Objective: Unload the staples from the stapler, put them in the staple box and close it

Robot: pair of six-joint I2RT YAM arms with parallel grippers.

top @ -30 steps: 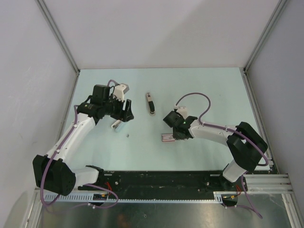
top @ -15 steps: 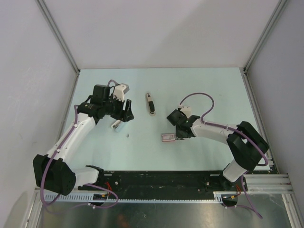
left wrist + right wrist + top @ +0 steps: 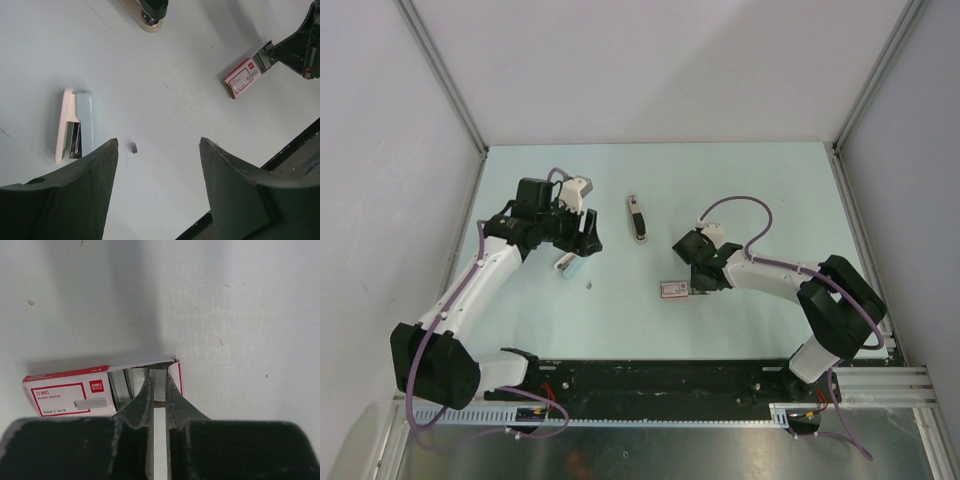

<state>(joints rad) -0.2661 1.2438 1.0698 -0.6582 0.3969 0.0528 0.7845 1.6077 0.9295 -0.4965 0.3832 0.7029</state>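
1. Right gripper [image 3: 159,385] has swung slightly rightward; it is clenched on a silver strip of staples [image 3: 159,440] at the open end of the red-and-white cardboard staple box [image 3: 70,392].
2. Left gripper [image 3: 158,143], released, hovers above the pale-blue-and-white plastic stapler [image 3: 75,125], which lies on the light table [image 3: 175,75].
3. Farther off lies a black-and-beige stapler [image 3: 638,218].

Dark stapler [image 3: 151,11] half beyond the top edge; tiny grey speck [image 3: 133,147] beyond identification.

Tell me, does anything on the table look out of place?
A small grey bit lies alone on the table, near the pale stapler, apart from the staple box; possibly stray staples.
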